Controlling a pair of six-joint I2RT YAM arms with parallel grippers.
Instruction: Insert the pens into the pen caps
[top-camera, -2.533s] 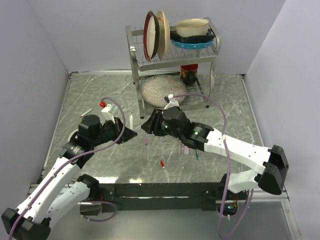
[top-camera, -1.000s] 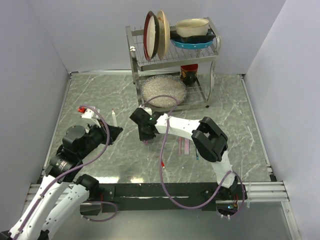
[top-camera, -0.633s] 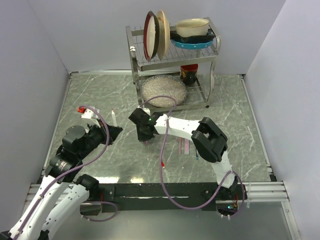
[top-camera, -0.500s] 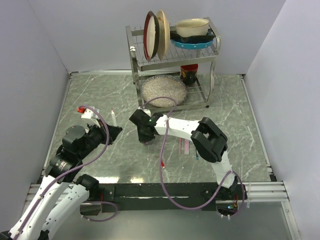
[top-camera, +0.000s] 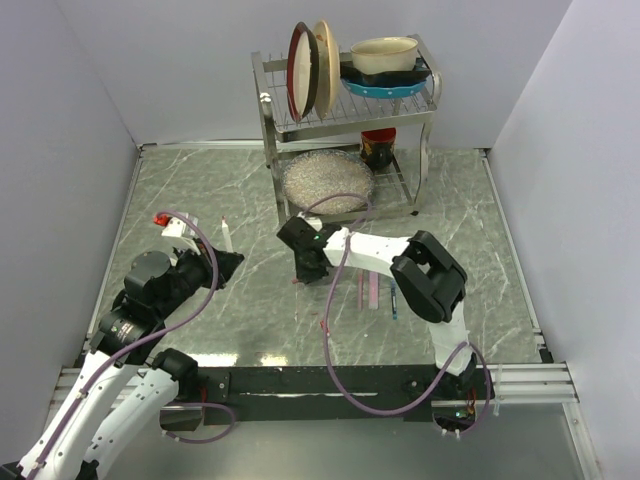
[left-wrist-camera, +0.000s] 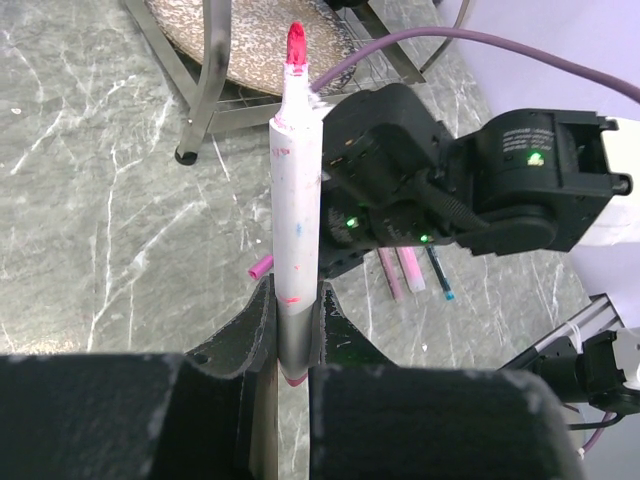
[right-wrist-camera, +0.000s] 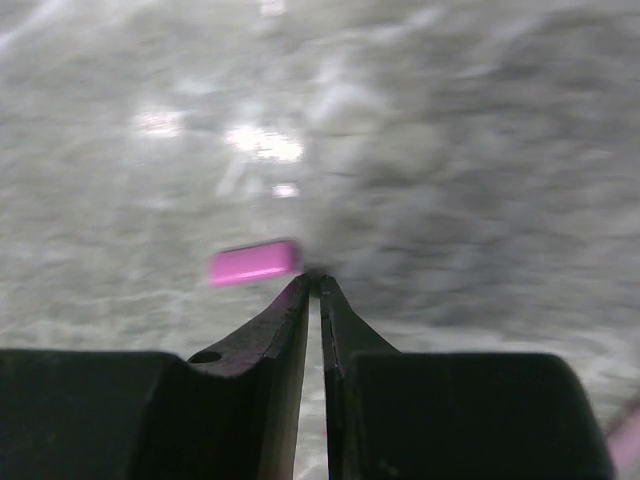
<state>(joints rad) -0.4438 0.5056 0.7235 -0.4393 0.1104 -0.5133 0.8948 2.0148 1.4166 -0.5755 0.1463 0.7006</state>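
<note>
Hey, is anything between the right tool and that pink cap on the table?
Nothing visible. The cap lies on the table just beside the tips of the right tool, outside the near-shut jaws, not between them.

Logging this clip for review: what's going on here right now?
The left gripper grips a white pen by its back end, red tip uncapped. The right gripper sits low over the table with its jaws together and empty; a magenta cap lies just beside its fingertips, not gripped. More pens lie nearby.
</note>
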